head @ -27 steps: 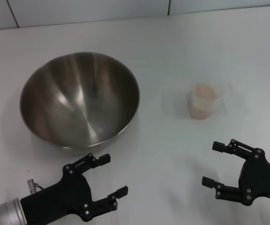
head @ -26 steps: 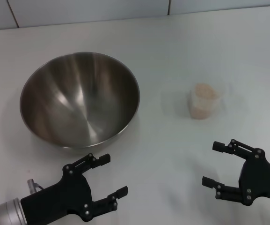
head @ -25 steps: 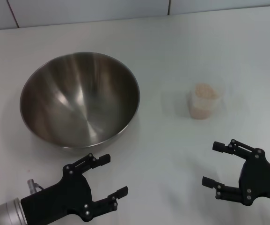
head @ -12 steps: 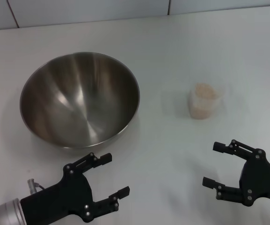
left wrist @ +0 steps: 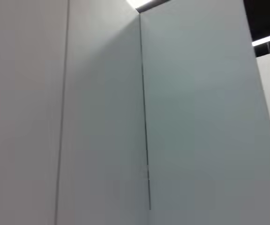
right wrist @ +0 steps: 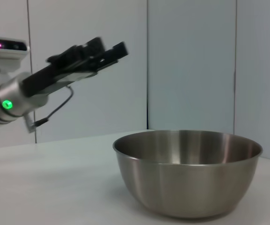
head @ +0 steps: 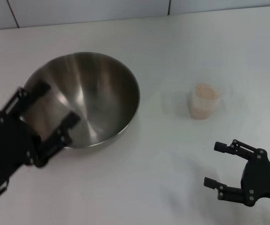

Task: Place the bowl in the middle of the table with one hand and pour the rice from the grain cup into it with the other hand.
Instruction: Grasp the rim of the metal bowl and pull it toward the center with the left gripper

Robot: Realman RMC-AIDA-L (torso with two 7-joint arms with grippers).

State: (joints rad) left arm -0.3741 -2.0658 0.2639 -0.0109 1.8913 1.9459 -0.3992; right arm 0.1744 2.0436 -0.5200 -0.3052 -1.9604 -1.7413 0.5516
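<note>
The white table (head: 172,42) carried everything, and the steel bowl (head: 81,98) was the biggest thing on it, sitting upright toward the left side of the tabletop, about midway between the near and far edges. In the right wrist view the bowl (right wrist: 187,171) stood flat on its base with nothing seen inside it. The left gripper (head: 48,112) was raised in the air over the bowl's near left rim, its fingers spread wide and holding nothing, clear of the metal. The right gripper (head: 224,165) hung low by the near right corner of the tabletop, fingers also wide apart and empty. The clear cup (head: 204,102) stood upright right of centre, well apart from the bowl and beyond the right gripper, with pinkish rice (head: 205,91) heaped inside it.
</note>
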